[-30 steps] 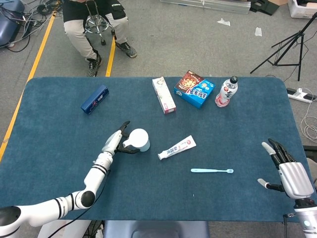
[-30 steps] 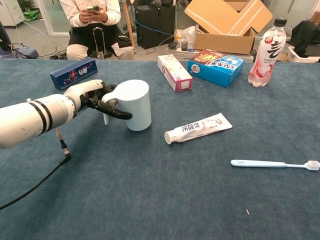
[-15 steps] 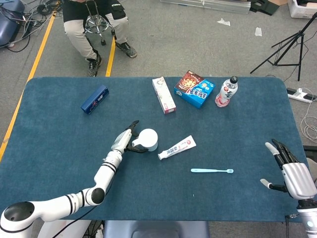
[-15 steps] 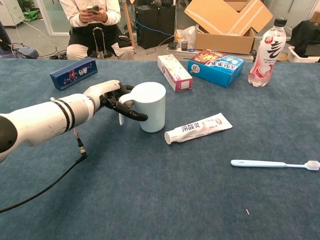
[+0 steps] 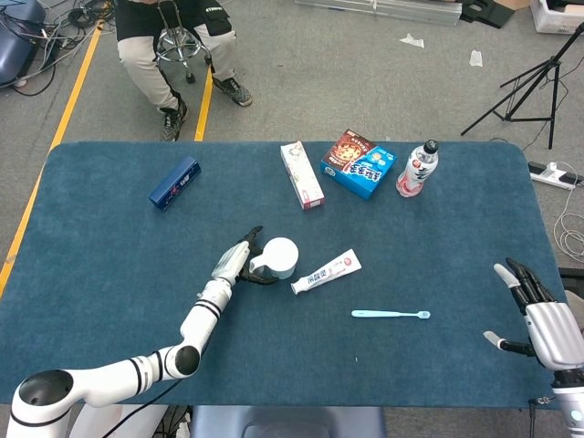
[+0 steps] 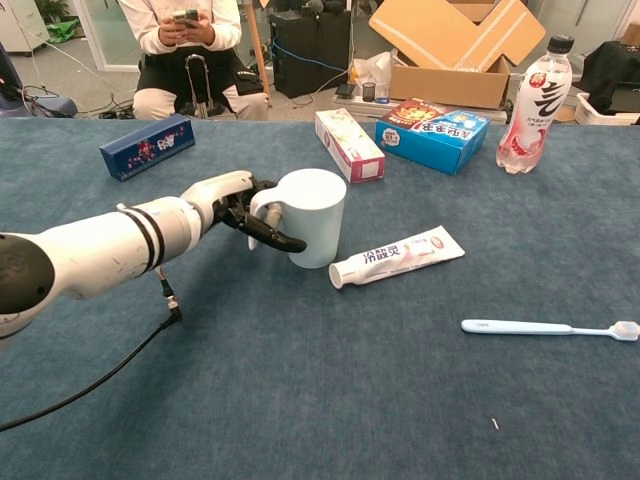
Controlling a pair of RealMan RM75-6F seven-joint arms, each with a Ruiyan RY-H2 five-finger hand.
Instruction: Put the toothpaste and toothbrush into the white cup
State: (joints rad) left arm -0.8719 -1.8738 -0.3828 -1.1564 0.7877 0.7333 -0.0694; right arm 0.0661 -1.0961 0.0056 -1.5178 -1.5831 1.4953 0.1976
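Fingers of the left hand (image 5: 239, 266) wrap the handle of the white cup (image 5: 278, 257) in the head view; the toothpaste (image 5: 326, 272) lies just beside the cup at 3 o'clock, the toothbrush (image 5: 391, 315) at 4 o'clock. Right hand (image 5: 538, 319) hangs at the table's (image 5: 109, 246) right edge, fingers spread, holding nothing. Chest view: left hand (image 6: 243, 205) grips the upright cup (image 6: 318, 216) by its handle; toothpaste (image 6: 397, 256) nearly touches its base, toothbrush (image 6: 548, 328) well apart.

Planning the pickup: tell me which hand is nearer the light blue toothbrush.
Right, narrowly. The right hand hovers open at the table's right edge, past the brush head of the light blue toothbrush. The left hand grips the white cup, beyond the toothpaste tube.
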